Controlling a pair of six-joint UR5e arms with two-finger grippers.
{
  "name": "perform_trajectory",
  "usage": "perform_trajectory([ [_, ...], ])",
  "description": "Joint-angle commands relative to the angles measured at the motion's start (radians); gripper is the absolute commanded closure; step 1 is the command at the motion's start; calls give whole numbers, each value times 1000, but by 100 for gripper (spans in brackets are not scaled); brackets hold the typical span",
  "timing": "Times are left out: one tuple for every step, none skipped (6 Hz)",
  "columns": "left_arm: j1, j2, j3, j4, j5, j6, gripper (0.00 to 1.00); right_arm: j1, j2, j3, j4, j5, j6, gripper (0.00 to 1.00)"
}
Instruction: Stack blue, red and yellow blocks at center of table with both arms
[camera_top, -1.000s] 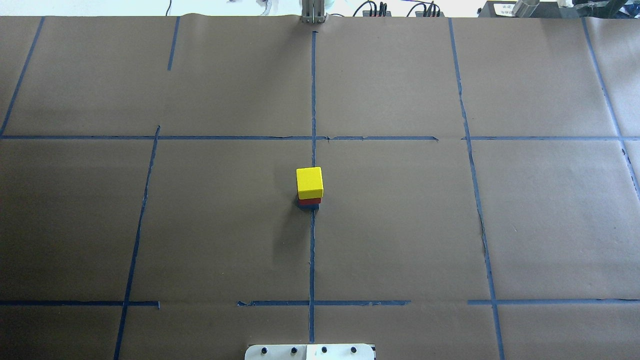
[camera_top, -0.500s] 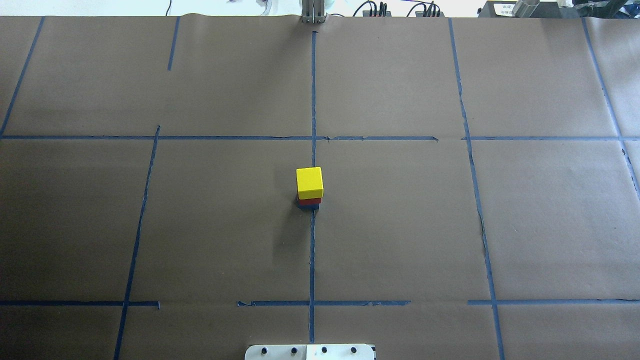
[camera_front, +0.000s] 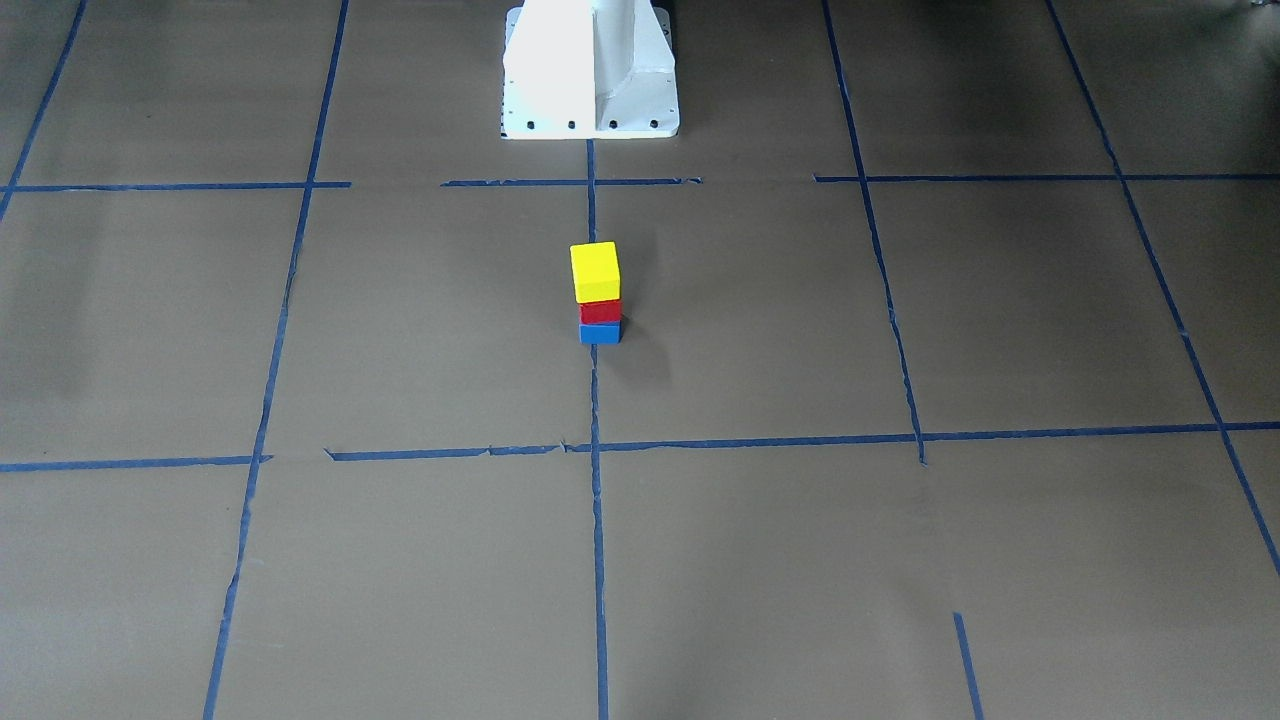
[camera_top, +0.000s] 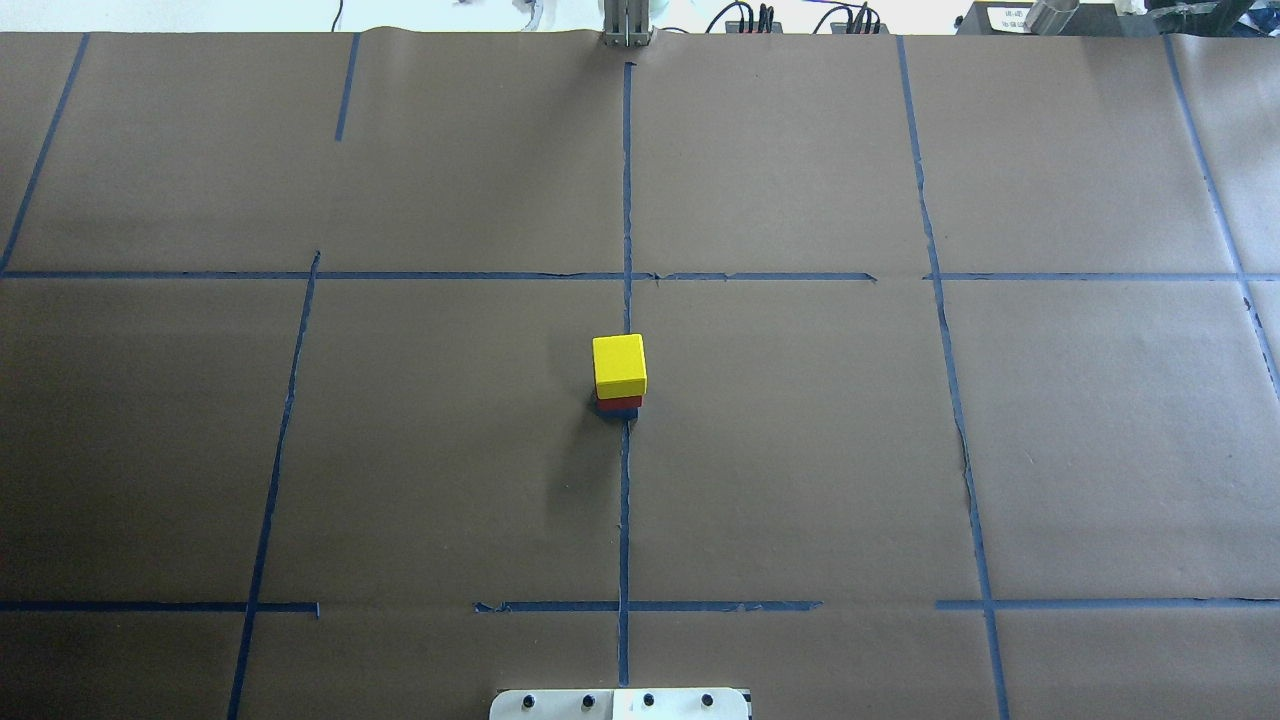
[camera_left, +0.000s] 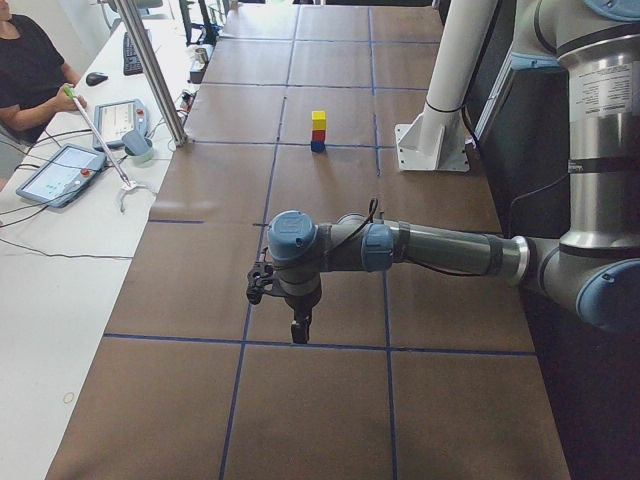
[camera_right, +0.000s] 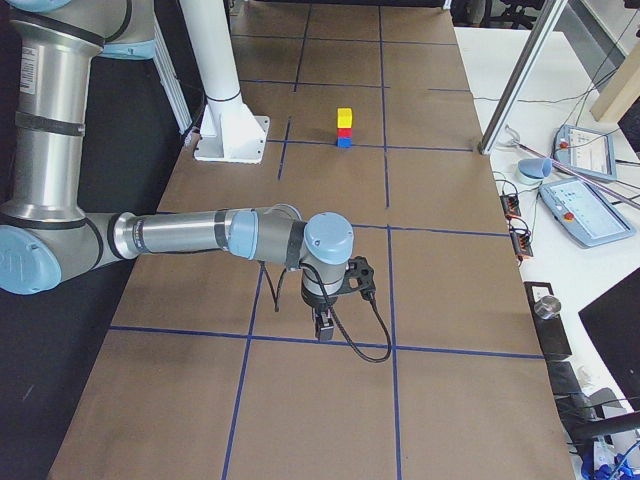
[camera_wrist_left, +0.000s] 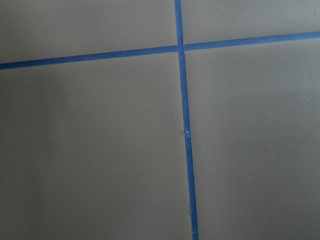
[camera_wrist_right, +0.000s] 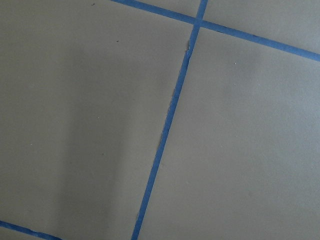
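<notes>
The three blocks stand as one upright stack at the middle of the table (camera_front: 900, 550), on the central tape line. The yellow block (camera_front: 595, 271) is on top, the red block (camera_front: 600, 311) under it, and the blue block (camera_front: 600, 333) at the bottom. From overhead the yellow block (camera_top: 619, 365) hides most of the other two. Nothing touches the stack. My left gripper (camera_left: 299, 330) hangs over the table's left end, far from the stack; I cannot tell its state. My right gripper (camera_right: 323, 328) hangs over the right end, and its state is equally unclear. Both wrist views show only paper and tape.
The white pedestal (camera_front: 590, 70) stands at the table's robot-side edge, behind the stack. A white side desk along the far edge holds tablets (camera_left: 58, 172) and a metal post (camera_left: 155, 75), with a seated person (camera_left: 30, 60). More pendants (camera_right: 590, 215) lie there.
</notes>
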Motion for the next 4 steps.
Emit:
perform_trajectory([
  [0,-2,-5,-6,-2,0,0,0,4,4,1,-2,8,0],
  [0,-5,1,-6,-2,4,0,0,13,7,4,-4,7,0],
  [0,-7,12,-6,-1,6,0,0,9,1,4,-2,7,0],
  [0,-5,13,-6,-1,6,0,0,1,5,4,1,5,0],
])
